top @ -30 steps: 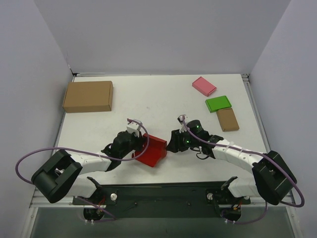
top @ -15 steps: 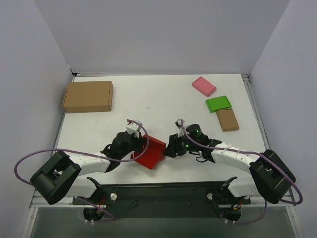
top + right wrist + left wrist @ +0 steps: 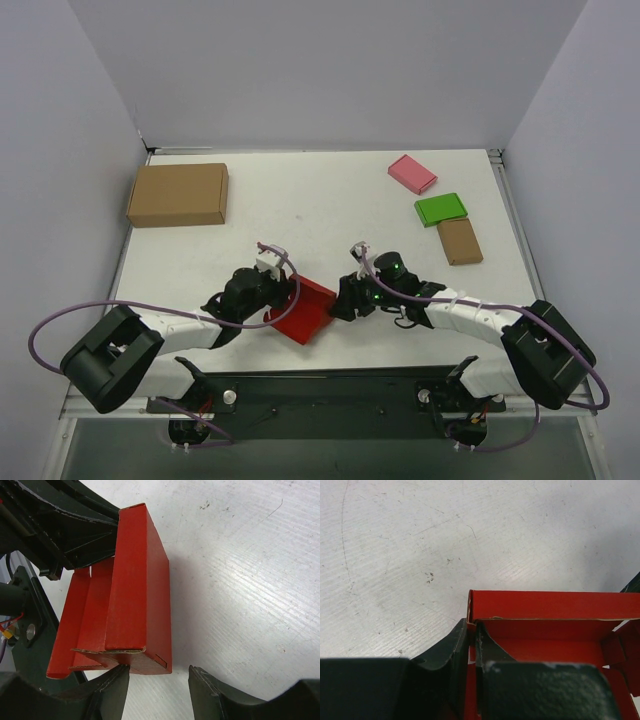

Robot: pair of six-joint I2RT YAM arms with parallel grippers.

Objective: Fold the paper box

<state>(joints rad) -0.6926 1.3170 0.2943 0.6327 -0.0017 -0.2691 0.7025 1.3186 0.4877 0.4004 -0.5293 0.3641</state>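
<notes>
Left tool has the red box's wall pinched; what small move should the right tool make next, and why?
Probably ease the right tool forward so its open fingers straddle the near end of the paper box. That corner sits just ahead of the gap, ungripped, while the left tool clamps a wall on the other side.

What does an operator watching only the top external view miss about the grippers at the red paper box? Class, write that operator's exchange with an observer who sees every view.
Operator: The paper box looks crowded from both sides. Is it clamped on the left?
Observer: Yes. The left gripper pinches one thin wall of it between its fingers.
Operator: And on the right?
Observer: The right gripper is open; the box's corner sits at the mouth of the gap, not clamped.
</notes>
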